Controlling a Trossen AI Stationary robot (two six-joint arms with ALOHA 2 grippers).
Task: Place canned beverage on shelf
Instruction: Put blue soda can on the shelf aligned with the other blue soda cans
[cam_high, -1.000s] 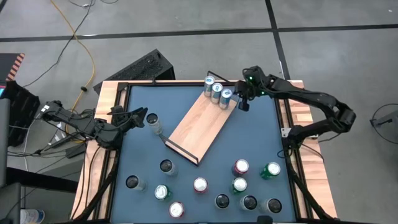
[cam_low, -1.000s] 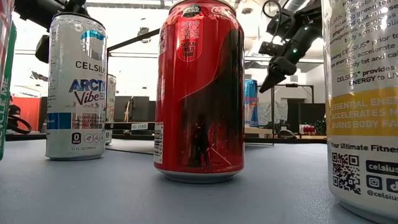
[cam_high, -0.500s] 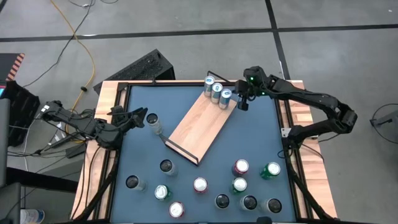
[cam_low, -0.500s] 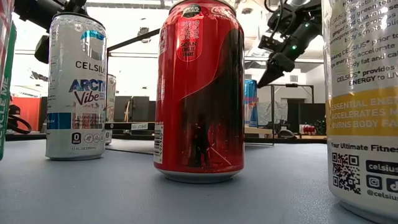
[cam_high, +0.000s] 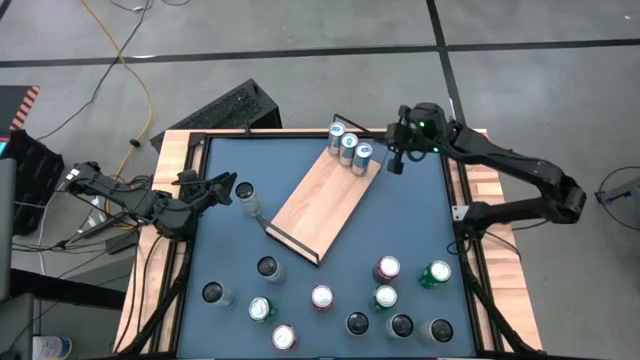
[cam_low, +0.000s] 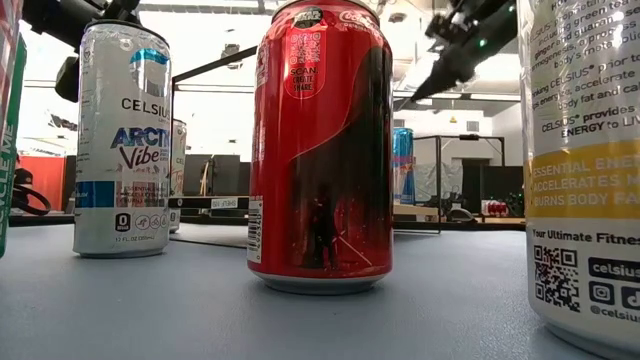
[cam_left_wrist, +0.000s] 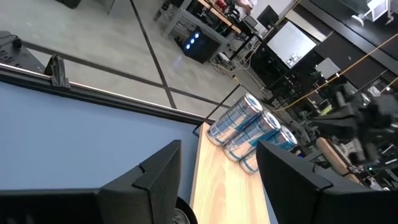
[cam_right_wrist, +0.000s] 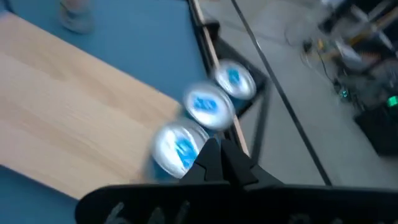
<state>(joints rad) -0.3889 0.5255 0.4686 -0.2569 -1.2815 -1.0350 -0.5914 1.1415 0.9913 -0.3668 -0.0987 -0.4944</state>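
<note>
Even overhead lighting; one wrist view motion-blurred, low view backlit.

From above, the dark blue tabletop (cam_high: 240, 290) and the light-wood rectangular shelf board (cam_high: 318, 205) are evenly lit, with only short, soft shadows beside the cans. At table height, bright ceiling light and a pale far room wash out the background, while the tall red beverage can (cam_low: 321, 145) stands sharp, with glare streaks down its side. The right wrist view is smeared throughout: three blue-topped silver cans (cam_right_wrist: 205, 106) are soft-edged. The left wrist view is clear, its far room well lit.
</note>
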